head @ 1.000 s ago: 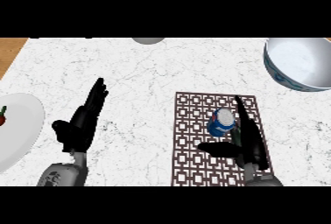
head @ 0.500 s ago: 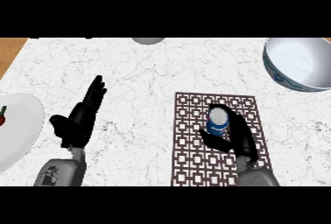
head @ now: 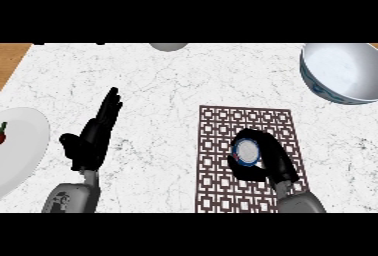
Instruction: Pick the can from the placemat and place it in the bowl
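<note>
Head view shows the right hand [head: 272, 161] with fingers curled round the can [head: 246, 151] on the placemat [head: 246, 125], I think. Lift straight up, then go to the bowl [head: 341, 70]. Left hand [head: 94, 136] rests open.

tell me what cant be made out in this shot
Head view:
- can: sides hidden by the right hand curled round it; only the top shows.
- white plate: cut by the left edge.
- bowl: cut by the right edge.
- grey object: cut at the top.
</note>
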Controlling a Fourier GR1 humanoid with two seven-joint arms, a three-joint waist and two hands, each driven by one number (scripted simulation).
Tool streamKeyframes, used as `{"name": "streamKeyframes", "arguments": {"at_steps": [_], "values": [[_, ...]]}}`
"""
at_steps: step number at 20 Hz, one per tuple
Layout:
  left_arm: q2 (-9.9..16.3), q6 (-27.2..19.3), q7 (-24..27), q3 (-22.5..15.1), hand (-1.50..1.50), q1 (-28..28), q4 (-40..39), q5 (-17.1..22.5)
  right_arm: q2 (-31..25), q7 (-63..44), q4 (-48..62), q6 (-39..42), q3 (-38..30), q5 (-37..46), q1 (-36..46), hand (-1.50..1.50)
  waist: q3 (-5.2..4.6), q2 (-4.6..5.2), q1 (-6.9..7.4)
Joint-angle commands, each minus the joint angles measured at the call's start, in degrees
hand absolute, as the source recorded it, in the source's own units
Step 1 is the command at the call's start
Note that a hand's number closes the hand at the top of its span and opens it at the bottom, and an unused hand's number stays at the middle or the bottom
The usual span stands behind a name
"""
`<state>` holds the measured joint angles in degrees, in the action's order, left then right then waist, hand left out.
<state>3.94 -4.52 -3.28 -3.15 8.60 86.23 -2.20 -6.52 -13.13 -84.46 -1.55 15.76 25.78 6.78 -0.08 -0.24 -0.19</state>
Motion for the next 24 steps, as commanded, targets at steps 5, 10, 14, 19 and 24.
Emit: {"name": "streamKeyframes", "arguments": {"at_steps": [5,10,14,19,24], "values": [[-0.3,-0.8,-0.4,0.8,0.00,0.0,0.4,0.4,-19.3,24.4,-8.2,29.3,5.1,-12.4,-2.6,1.50,0.31,-0.36,-0.88],[1.1,0.0,-0.8,1.6,0.00,-1.6,1.7,0.9,-30.1,43.9,-12.6,40.5,-4.3,-25.1,-5.5,1.50,0.35,-0.45,-2.06],[1.0,-1.1,-1.1,1.9,0.00,-1.8,2.3,0.3,-39.1,56.8,-13.4,45.6,-16.2,-32.6,-7.6,1.50,0.30,-0.58,-3.23],[1.7,0.1,-2.2,2.4,0.00,0.2,2.3,1.3,-47.0,62.9,-11.1,46.9,-28.5,-40.9,-9.2,1.50,0.19,-0.14,-2.16],[1.3,0.9,2.6,2.0,0.00,-1.3,-1.1,0.6,-55.3,58.7,-8.0,49.2,-38.3,-49.3,-9.7,1.50,0.05,0.14,-1.28]]}}
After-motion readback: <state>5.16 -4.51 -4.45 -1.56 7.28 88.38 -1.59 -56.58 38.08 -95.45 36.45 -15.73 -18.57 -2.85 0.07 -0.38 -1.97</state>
